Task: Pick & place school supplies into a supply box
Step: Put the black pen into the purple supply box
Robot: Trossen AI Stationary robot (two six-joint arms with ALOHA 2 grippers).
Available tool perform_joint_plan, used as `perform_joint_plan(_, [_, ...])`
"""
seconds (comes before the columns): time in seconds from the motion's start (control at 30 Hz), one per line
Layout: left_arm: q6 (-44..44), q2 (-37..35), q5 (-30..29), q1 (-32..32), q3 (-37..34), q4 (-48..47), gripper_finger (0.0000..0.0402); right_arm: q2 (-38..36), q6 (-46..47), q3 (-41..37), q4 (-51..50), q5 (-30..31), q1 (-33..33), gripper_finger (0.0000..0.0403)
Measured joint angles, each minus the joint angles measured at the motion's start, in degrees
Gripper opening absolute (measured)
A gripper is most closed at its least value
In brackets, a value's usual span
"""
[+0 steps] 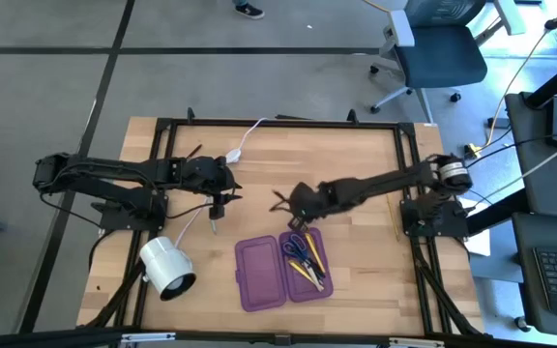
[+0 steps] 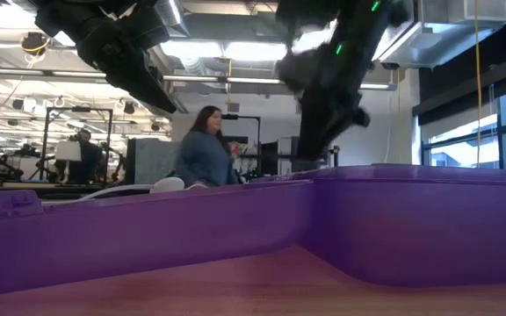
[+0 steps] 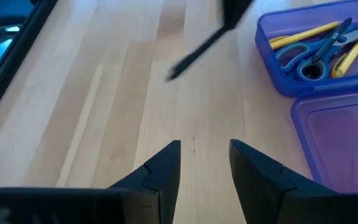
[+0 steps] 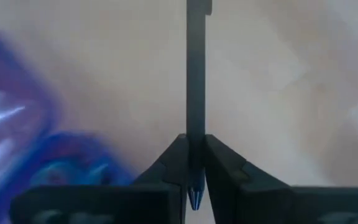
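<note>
Carrying a thin dark pen (image 4: 196, 93) clenched between its two fingers, the right claw (image 1: 293, 203) hangs above the middle of the pale wooden desk (image 1: 356, 164), just behind the flat translucent purple plastic supply box (image 1: 259, 275) that lies open near the front edge. The step in hand looks like the transfer of this pen. The box's right half already holds small blue-handled scissors (image 3: 309, 59) and yellow pencils (image 3: 297, 36); its left half appears bare. Next, I judge, the right arm must swing forward over that right half, turn the pen to lie lengthwise, lower it, then release. That arm reaches in low from the desk's right edge, stretched toward the centre. The left claw (image 3: 205, 165), fingers parted and holding nothing, waits over the desk's left-centre, near a white cylindrical lamp (image 1: 167, 268).
</note>
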Motion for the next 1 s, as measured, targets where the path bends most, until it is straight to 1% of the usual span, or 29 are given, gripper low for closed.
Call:
perform_joint_plan(0.1, [0.0,0.0,0.0,0.0,0.0,-0.9,0.0130,-1.7,6.7,0.1,0.6,-0.7,5.6,0.0045])
perform_joint_plan(0.23, [0.0,0.0,0.0,0.0,0.0,-1.3,0.0130,-1.5,16.7,0.1,0.8,-1.9,13.4,0.0045])
perform_joint_plan(0.33, [0.0,0.0,0.0,0.0,0.0,-1.3,0.0130,-0.3,24.6,0.1,0.7,-0.1,18.5,0.0045])
perform_joint_plan(0.43, [0.0,0.0,0.0,0.0,0.0,-1.3,0.0130,0.7,30.6,0.1,0.7,1.7,21.9,0.0045])
perform_joint_plan(0.6, [0.0,0.0,0.0,0.0,0.0,-1.3,0.0130,3.1,36.5,0.1,0.7,2.3,24.9,0.0045])
perform_joint_plan(0.83, [0.0,0.0,0.0,0.0,0.0,-1.3,0.0130,6.6,36.6,0.1,0.9,0.0,25.5,0.0045])
perform_joint_plan(1.0, [0.1,0.0,0.0,0.0,0.0,-1.3,0.0130,7.0,36.3,0.1,0.7,-0.2,25.5,0.0045])
